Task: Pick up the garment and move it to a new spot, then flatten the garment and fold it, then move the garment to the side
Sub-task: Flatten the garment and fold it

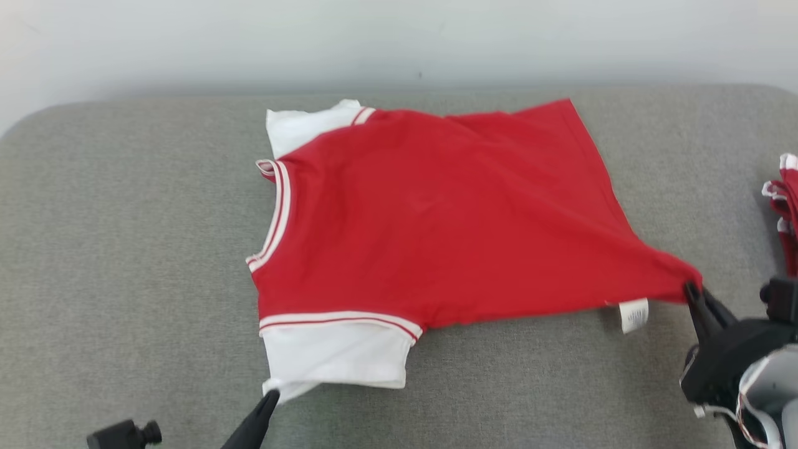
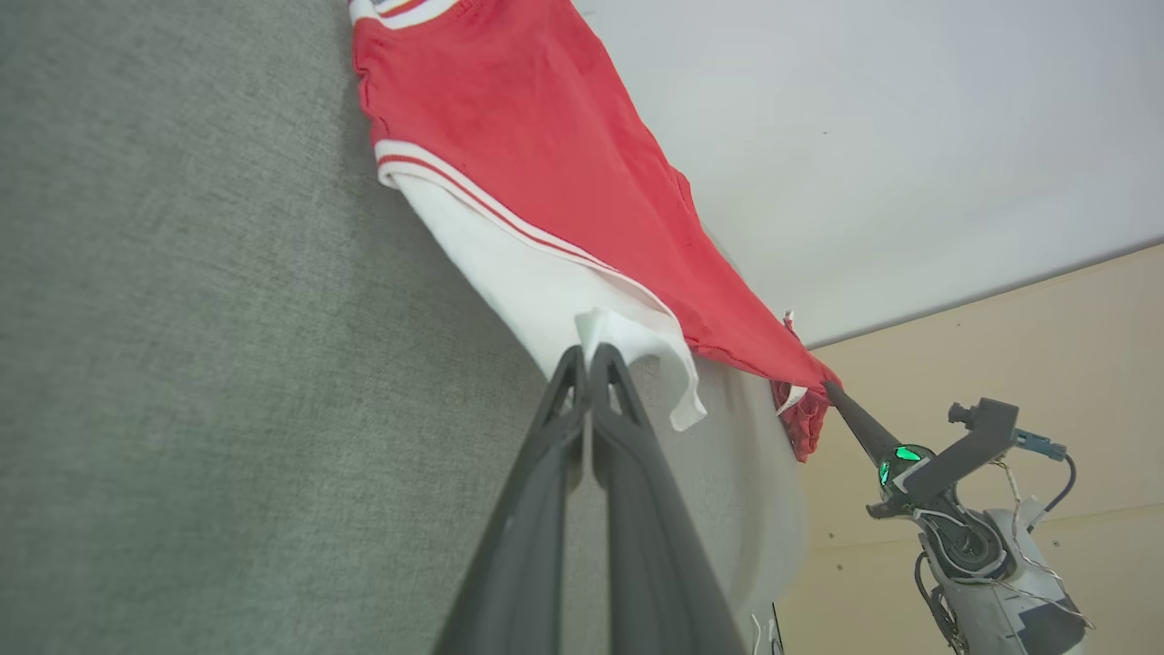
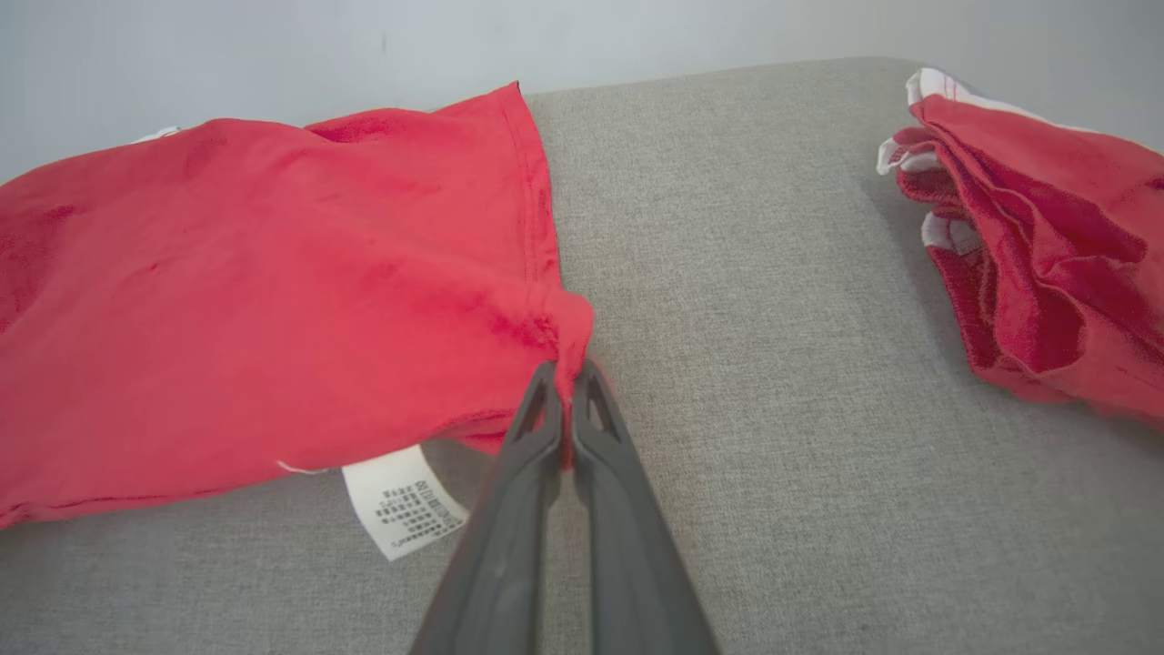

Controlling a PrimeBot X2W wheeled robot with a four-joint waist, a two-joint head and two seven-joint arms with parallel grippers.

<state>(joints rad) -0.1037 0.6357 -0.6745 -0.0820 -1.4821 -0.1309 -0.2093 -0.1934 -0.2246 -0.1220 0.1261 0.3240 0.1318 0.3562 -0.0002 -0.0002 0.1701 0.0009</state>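
Observation:
The garment [image 1: 436, 218] is a red T-shirt with white sleeves and striped trim, spread across the grey cushion, neck to the left. My left gripper [image 1: 269, 399] is shut on the tip of the near white sleeve [image 2: 596, 323]. My right gripper [image 1: 691, 290] is shut on the shirt's near hem corner [image 3: 571, 332], which is pulled taut and lifted slightly. A white care label [image 1: 634, 315] hangs beside that corner. The left wrist view shows the shirt [image 2: 546, 164] stretched between my left gripper [image 2: 587, 355] and the right gripper [image 2: 832, 391].
A pile of other red and white clothes [image 1: 784, 206] lies at the cushion's right edge, also seen in the right wrist view as a crumpled heap [image 3: 1037, 255]. The grey cushion [image 1: 124, 249] is bare on the left; a pale wall [image 1: 399, 37] runs behind it.

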